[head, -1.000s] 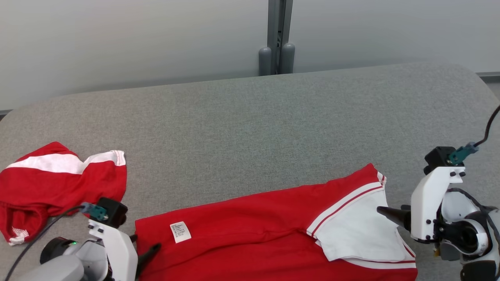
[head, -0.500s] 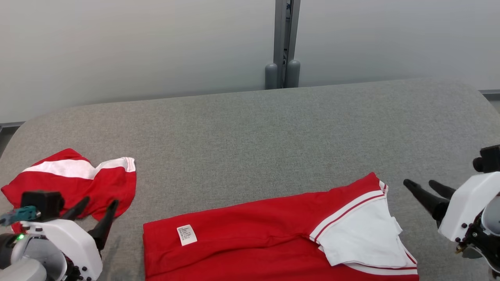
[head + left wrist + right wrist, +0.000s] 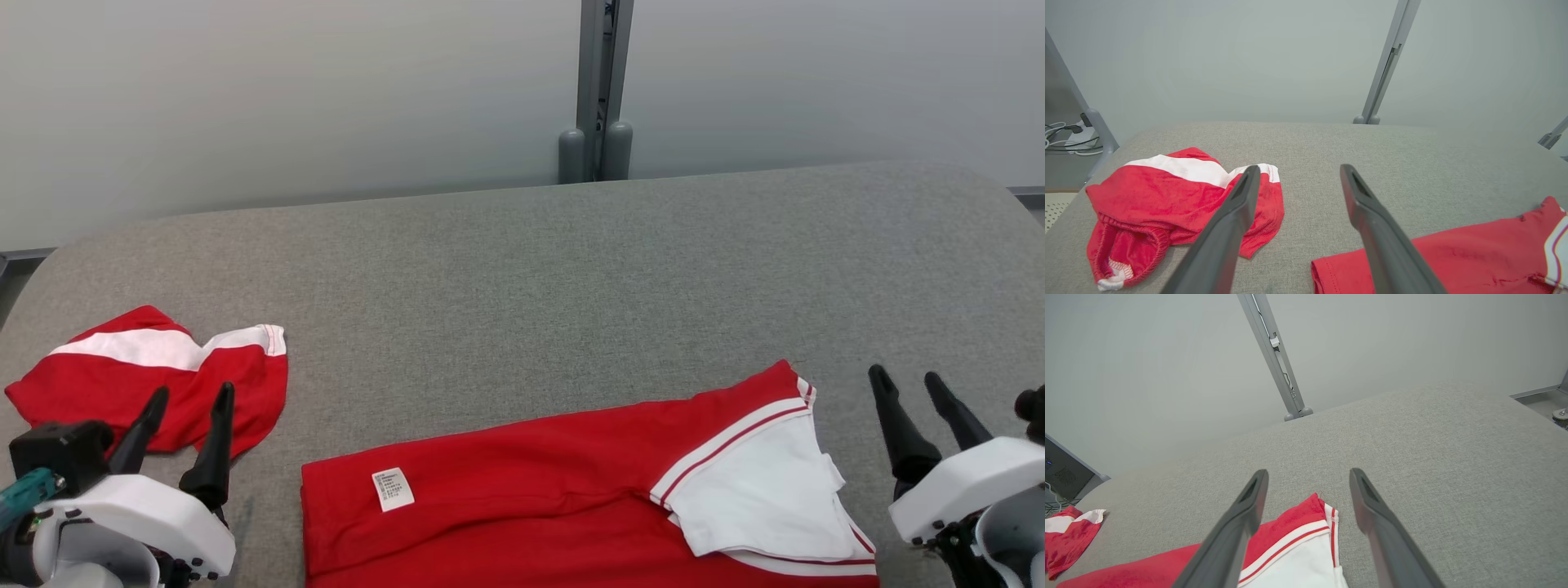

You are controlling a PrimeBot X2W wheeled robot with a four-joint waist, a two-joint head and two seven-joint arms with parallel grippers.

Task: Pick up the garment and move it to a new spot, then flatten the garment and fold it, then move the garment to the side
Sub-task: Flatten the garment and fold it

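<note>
The garment (image 3: pixel 531 482) is a red shirt with a white, red-striped sleeve and a white label. It lies folded flat at the grey table's front edge, right of centre, and shows in the left wrist view (image 3: pixel 1453 253) and the right wrist view (image 3: pixel 1294 555). My left gripper (image 3: pixel 192 392) is open and empty, left of the shirt's hem, with its fingers (image 3: pixel 1237 212) over the edge of a second red piece. My right gripper (image 3: pixel 904 374) is open and empty, just right of the sleeve; its fingers (image 3: pixel 1372 514) are over bare table to the right of the sleeve's corner.
Crumpled red shorts with a white band (image 3: pixel 106 376) lie at the table's left end, under my left fingertips (image 3: pixel 1159 192) (image 3: pixel 1065 535). The grey fabric-covered table (image 3: pixel 522 269) stretches back to a pale wall with a grey post (image 3: pixel 600 82). Cables lie past the left edge (image 3: pixel 1069 136).
Both grippers have drawn back from the shirt: the left away from the hem, the right off the sleeve, fingers now pointing forward. The shirt stays put. The head view shifted slightly.
</note>
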